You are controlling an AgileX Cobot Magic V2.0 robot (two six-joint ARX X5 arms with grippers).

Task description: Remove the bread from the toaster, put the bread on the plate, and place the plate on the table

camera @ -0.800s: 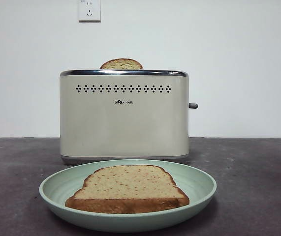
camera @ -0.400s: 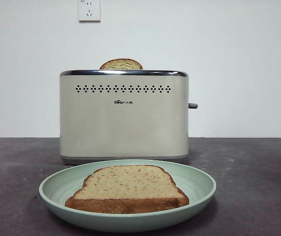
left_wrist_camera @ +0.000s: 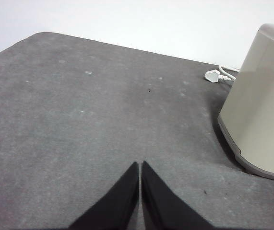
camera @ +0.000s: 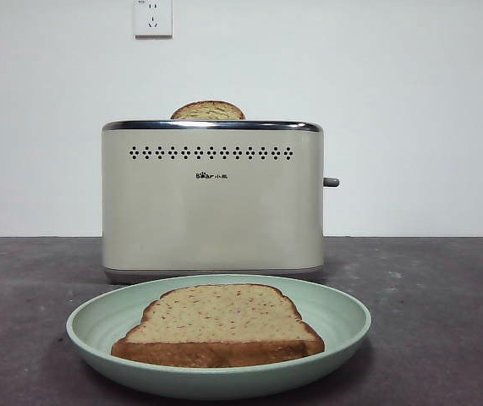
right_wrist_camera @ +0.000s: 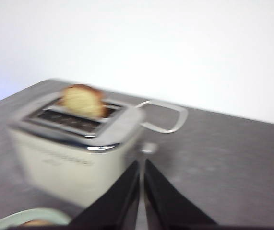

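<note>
Now almost nothing differs from a moment ago: the bread (camera: 217, 326) lies flat on the plate (camera: 343, 317), which rests on the surface (camera: 444, 321) just before the toaster (camera: 212, 203). A second slice (camera: 208, 111) remains in its slot. Both tools, left (left_wrist_camera: 140, 165) and right (right_wrist_camera: 141, 164), are closed and empty, so the task looks finished

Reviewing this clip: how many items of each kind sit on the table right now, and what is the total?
Toast slices: 2, the bread flat on the plate, a second slice standing in the toaster slot
Toaster: 1
Plate: 1
Power plug: 1, white, lying beside the toaster
Total: 5
</note>
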